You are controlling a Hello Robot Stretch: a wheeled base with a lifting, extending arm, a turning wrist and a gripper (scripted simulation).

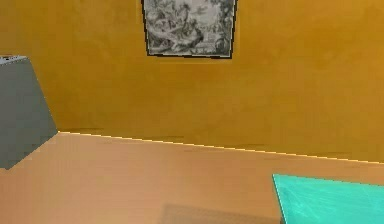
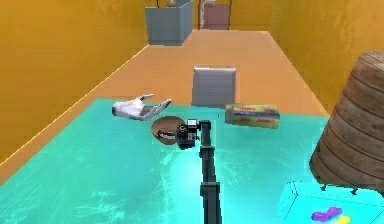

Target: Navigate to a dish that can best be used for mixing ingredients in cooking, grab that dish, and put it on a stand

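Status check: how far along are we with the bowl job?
Done: robot is at the teal table, arm out. In hand: gripper at the brown bowl; cannot tell whether it holds it. Left: lifting it and putting it on a stand.

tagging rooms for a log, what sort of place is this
Probably a dining area in a house: a turquoise table with a grey chair at its far edge, a brown bowl on the tabletop, and a framed picture on an orange wall.

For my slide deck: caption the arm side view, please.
Dark square arm extends over glossy turquoise tabletop, gripper near round brown bowl.
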